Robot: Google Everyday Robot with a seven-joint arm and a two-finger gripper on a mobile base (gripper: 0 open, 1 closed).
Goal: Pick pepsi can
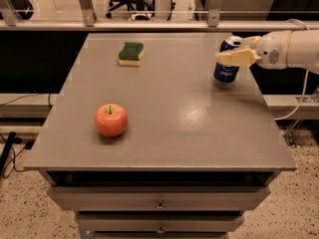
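Observation:
The pepsi can [225, 72], dark blue with a silver top, is near the right edge of the grey table [169, 133] and leans slightly. My gripper [231, 50] reaches in from the right on a white arm. One cream finger [234, 58] lies across the front of the can's upper part and the other sits behind its top. The fingers are closing on the can, whose base is at or just above the table.
A red apple [111, 120] sits front left. A green and yellow sponge [131, 53] lies at the back left. Drawers [159, 200] are under the table front. A rail and an office chair stand behind the table.

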